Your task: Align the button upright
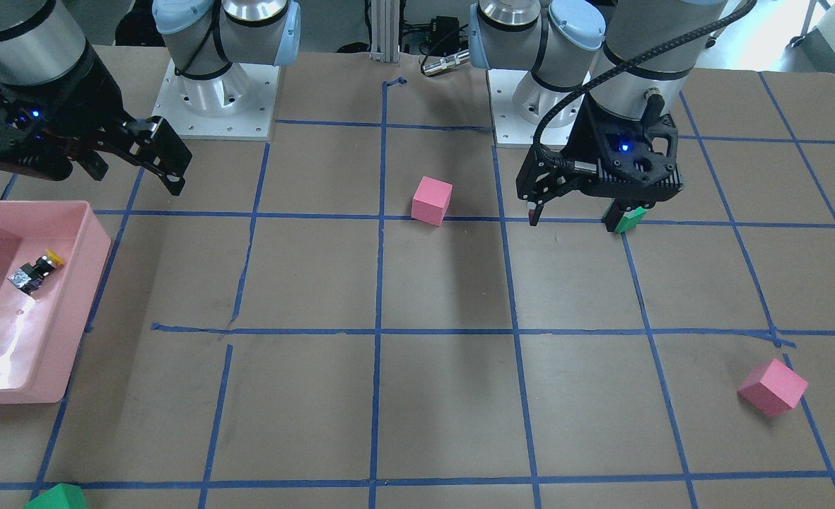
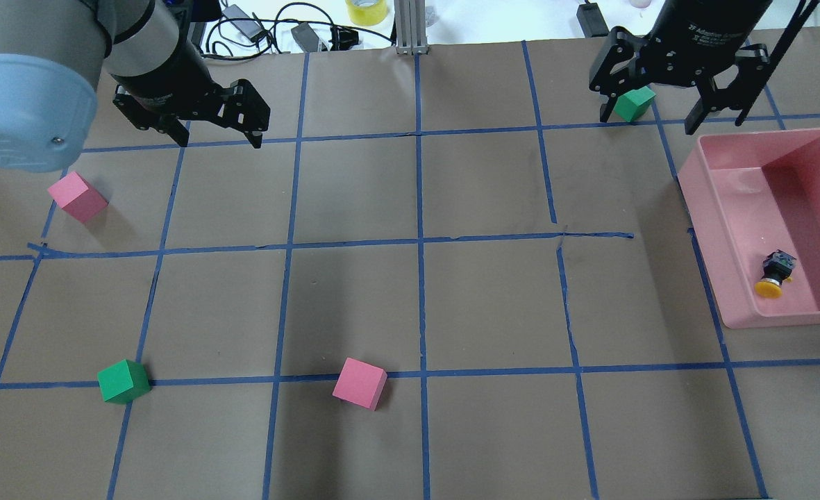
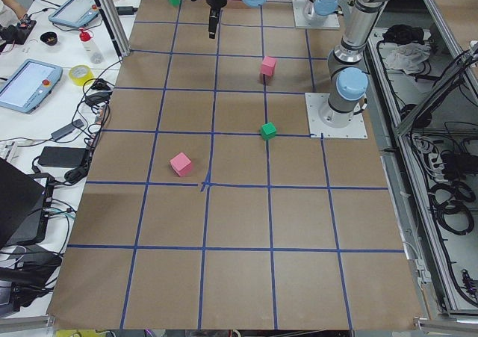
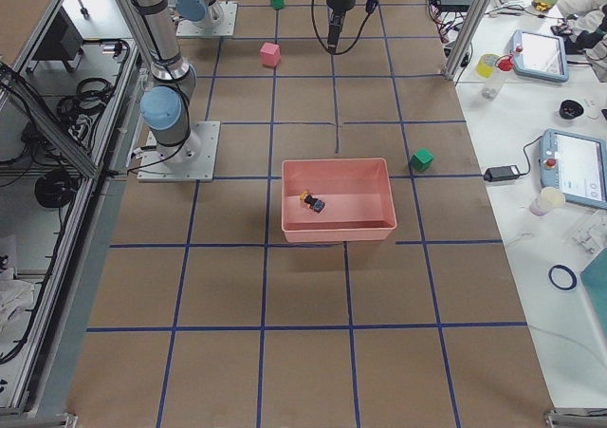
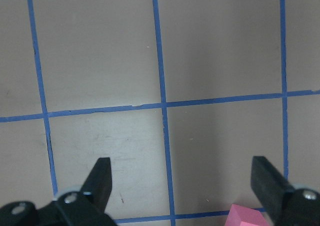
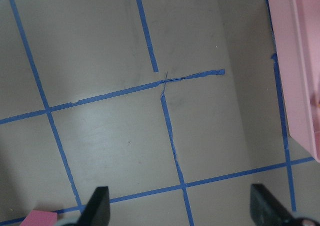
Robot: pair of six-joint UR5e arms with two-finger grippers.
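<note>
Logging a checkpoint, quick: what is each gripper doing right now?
Left gripper: open, holding nothing.
Right gripper: open, holding nothing.

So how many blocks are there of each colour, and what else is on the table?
Pink cubes: 2
Green cubes: 2
Pink bin: 1
Button, lying in the bin: 1
Total: 6

You get one readable label, white "2F Adaptive Gr…" on the right gripper [image 2: 647, 121] housing, rest cut off
</note>
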